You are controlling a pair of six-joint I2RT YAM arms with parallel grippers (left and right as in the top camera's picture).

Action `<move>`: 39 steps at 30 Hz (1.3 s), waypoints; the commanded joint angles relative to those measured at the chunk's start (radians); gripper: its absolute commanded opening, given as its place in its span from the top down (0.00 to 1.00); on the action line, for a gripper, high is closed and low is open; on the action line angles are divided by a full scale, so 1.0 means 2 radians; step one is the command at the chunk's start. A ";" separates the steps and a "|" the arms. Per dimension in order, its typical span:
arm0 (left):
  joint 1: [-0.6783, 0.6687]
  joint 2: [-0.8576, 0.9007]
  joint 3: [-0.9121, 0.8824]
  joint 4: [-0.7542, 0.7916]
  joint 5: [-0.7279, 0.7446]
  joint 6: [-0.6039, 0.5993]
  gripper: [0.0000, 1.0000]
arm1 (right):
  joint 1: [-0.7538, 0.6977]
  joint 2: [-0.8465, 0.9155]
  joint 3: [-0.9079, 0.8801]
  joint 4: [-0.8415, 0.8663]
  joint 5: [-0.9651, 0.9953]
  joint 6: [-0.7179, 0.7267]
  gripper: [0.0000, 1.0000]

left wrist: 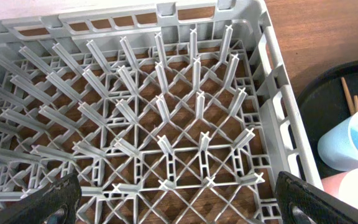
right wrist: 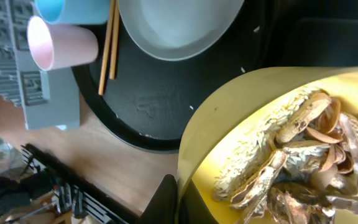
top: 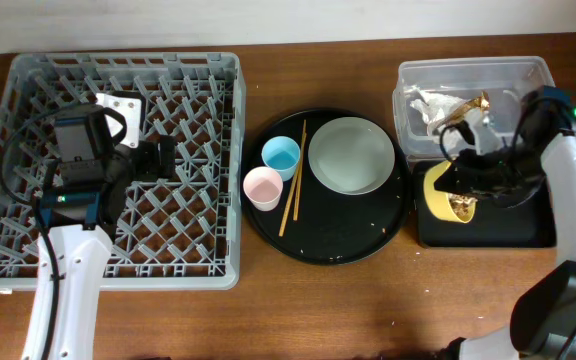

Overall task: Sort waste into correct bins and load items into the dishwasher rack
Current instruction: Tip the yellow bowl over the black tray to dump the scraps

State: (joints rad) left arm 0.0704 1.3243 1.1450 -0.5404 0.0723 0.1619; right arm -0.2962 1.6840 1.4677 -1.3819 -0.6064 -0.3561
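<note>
My right gripper (top: 458,178) is shut on the rim of the yellow bowl (top: 438,190) and holds it tilted over the shallow black rectangular tray (top: 498,232). In the right wrist view the fingers (right wrist: 179,199) pinch the bowl's rim (right wrist: 229,137); white rice (right wrist: 260,146) and brownish bits (right wrist: 316,155) lie inside. The clear tub (top: 468,68) holds white napkins (top: 430,105) and a gold wrapper (top: 465,108). My left gripper (top: 163,158) (left wrist: 179,199) is open and empty over the grey rack (top: 236,180). The blue cup (top: 280,155), pink cup (top: 262,187), chopsticks (top: 294,180) and plate (top: 351,155) sit between the arms.
The cups, chopsticks and plate rest on a large round black tray (top: 338,235) in the middle, with a few rice grains on it. The rack (left wrist: 166,124) fills the left side. The tub and black tray stand close together at the right edge.
</note>
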 commanded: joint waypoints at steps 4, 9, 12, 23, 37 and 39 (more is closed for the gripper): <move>-0.001 0.002 0.008 -0.002 0.005 0.006 0.01 | -0.035 -0.002 -0.003 0.003 -0.090 -0.030 0.96; -0.001 0.002 0.008 -0.011 0.005 0.006 0.01 | -0.076 -0.002 -0.006 -0.022 -0.192 -0.114 0.96; -0.001 0.002 0.008 -0.011 0.005 0.006 0.01 | -0.158 -0.002 -0.069 -0.019 -0.235 -0.160 0.96; -0.001 0.002 0.008 -0.011 0.005 0.006 0.01 | -0.234 -0.002 -0.172 0.092 -0.473 -0.168 0.96; -0.001 0.002 0.008 -0.011 0.005 0.006 0.01 | -0.235 -0.002 -0.172 0.093 -0.472 -0.038 0.96; -0.001 0.002 0.008 -0.011 0.005 0.006 0.01 | -0.235 -0.002 -0.172 0.093 -0.472 0.013 0.96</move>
State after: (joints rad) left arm 0.0704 1.3243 1.1450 -0.5648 0.0723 0.1619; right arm -0.7647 1.6875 1.1236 -1.1965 -1.5177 -0.4438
